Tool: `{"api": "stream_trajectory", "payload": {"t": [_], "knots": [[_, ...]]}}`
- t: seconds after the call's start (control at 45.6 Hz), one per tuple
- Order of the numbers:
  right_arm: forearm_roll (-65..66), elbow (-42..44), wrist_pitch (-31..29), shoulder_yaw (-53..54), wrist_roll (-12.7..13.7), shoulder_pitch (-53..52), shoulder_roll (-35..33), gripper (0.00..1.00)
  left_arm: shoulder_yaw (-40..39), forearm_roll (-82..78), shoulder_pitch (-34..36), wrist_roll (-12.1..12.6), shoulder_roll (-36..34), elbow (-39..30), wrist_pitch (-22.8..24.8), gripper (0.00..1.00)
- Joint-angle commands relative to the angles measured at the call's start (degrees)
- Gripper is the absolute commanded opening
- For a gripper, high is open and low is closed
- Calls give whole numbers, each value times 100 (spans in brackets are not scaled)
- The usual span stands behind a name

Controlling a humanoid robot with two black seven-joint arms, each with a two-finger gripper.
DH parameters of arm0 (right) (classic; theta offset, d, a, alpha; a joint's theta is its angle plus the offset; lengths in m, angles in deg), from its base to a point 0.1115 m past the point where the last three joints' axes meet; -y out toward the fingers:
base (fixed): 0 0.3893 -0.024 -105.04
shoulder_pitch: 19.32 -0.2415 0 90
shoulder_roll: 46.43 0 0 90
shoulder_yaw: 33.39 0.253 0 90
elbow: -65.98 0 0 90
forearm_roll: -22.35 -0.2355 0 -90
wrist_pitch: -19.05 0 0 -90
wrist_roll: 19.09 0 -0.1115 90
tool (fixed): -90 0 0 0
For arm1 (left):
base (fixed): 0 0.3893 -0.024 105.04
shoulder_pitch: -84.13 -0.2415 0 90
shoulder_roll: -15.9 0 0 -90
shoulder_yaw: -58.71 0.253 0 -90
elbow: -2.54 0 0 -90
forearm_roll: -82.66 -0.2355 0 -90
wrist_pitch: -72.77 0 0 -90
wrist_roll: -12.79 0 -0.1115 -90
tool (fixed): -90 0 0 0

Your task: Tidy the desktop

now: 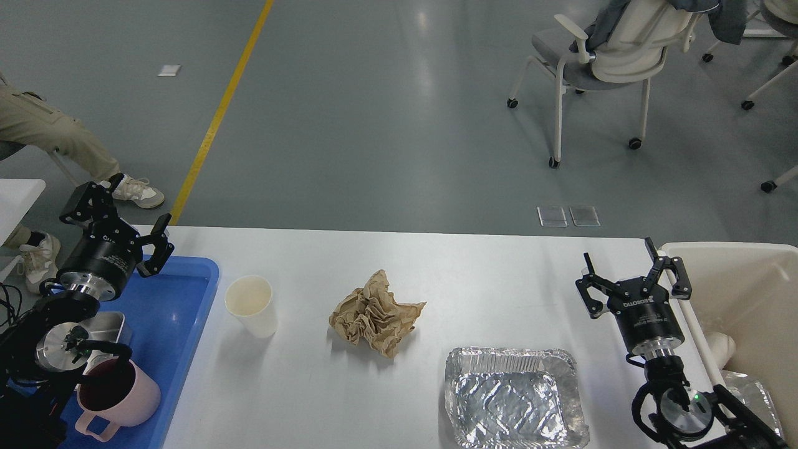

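The white desktop holds a white paper cup at the left, a crumpled brown paper in the middle and an empty foil tray at the front right. My left gripper is open and empty above the far left corner of the blue tray. My right gripper is open and empty above the desktop's right edge, beside the beige bin.
The blue tray holds a pink mug and a small metal container. The beige bin holds foil and a pale object. A seated person's leg is beyond the far left; wheeled chairs stand behind.
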Motion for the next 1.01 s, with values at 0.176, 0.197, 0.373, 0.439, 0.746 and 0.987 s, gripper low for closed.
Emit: {"api": "stream_trajectory", "payload": {"t": [0.176,0.197,0.373,0.439,0.746,0.987], "knots": [[0,0,1,539,-68,18,-499,100,-307,275,-188,-67,479,-544,37,97],[0,8,9,601,-68,27,-507,100,-324,275,-205,-67,523,-544,37,97],[0,-158,71,759,-77,88,-744,100,-333,266,-232,-76,708,-535,37,97],[0,-71,150,768,-68,36,-771,100,-333,266,-241,-76,708,-535,37,97],[-291,-754,274,777,-68,378,-1596,100,-342,266,-250,-76,699,-509,54,97],[737,-3049,18,856,-86,1599,-3695,100,-316,266,-258,-76,734,-465,63,97]]}}
